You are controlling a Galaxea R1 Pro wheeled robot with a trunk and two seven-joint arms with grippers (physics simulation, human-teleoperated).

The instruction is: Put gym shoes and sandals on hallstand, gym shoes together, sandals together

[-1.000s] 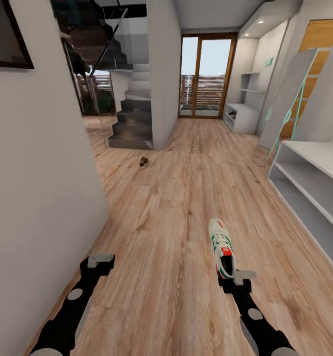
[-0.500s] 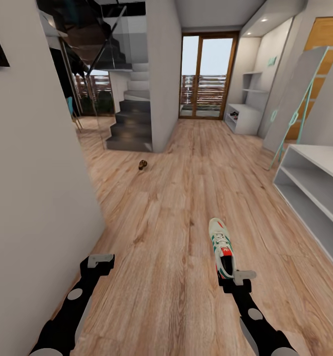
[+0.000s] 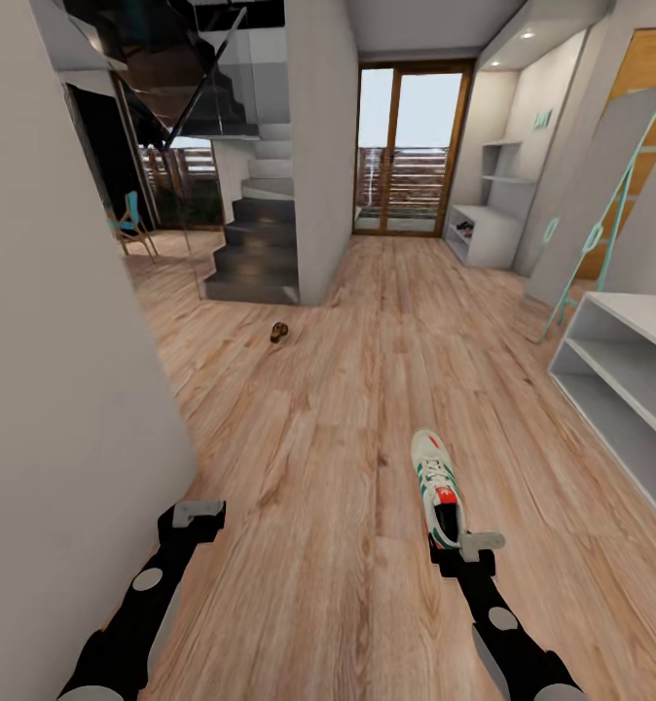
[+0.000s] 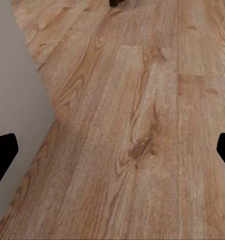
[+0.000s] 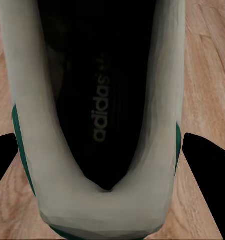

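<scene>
White green-striped gym shoe (image 3: 437,484) clamped by its heel in the right gripper (image 3: 461,547).
Left gripper (image 3: 198,513) gapes; far left, possibly a brown sandal (image 3: 280,333) on wood-plank floor (image 3: 318,438).

Your gym shoe (image 3: 436,484) is a cream low-top with green stripes and red-orange patches, toe pointing away, its heel opening (image 5: 100,100) facing you. A dark sandal (image 3: 280,333) lies far off on the corridor floor (image 3: 328,409); the white hallstand (image 3: 625,385) stands right.

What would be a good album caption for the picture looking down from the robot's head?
Right gripper holding a gym shoe by its heel over the corridor floor, hallstand at right.
</scene>
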